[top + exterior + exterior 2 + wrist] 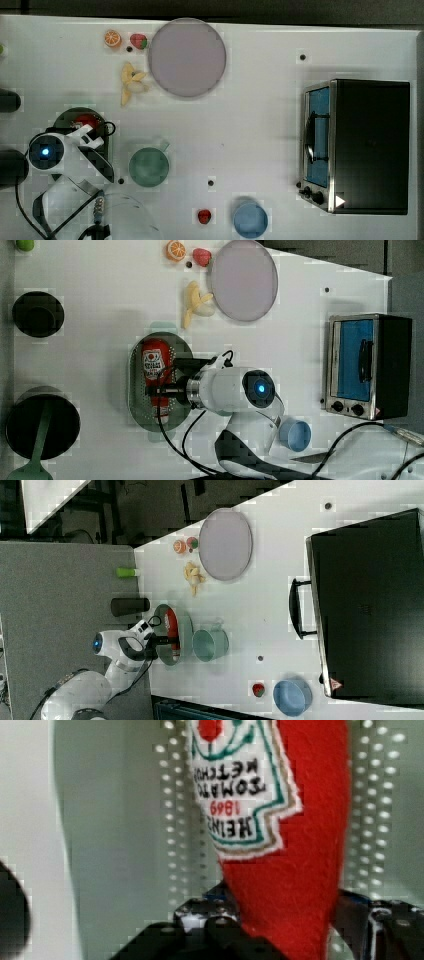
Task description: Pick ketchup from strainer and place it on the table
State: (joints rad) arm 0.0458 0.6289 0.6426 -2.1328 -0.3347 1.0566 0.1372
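The red ketchup (154,360) with its white label lies lengthwise in the pale green perforated strainer (137,400) on the white table (90,365). My gripper (159,390) reaches down into the strainer at the bottle's narrower end. In the wrist view the ketchup (300,870) fills the gap of the gripper (285,920), whose fingers (210,920) press on both of its sides, with the strainer wall (150,820) behind. In the top view the arm covers most of the ketchup (87,120) and strainer (70,115).
A green cup (148,166) stands just to the top view's right of the strainer. Farther off are a grey plate (187,57), banana (131,82), orange slice (112,38), strawberry (138,41), blue bowl (250,220) and toaster oven (360,145).
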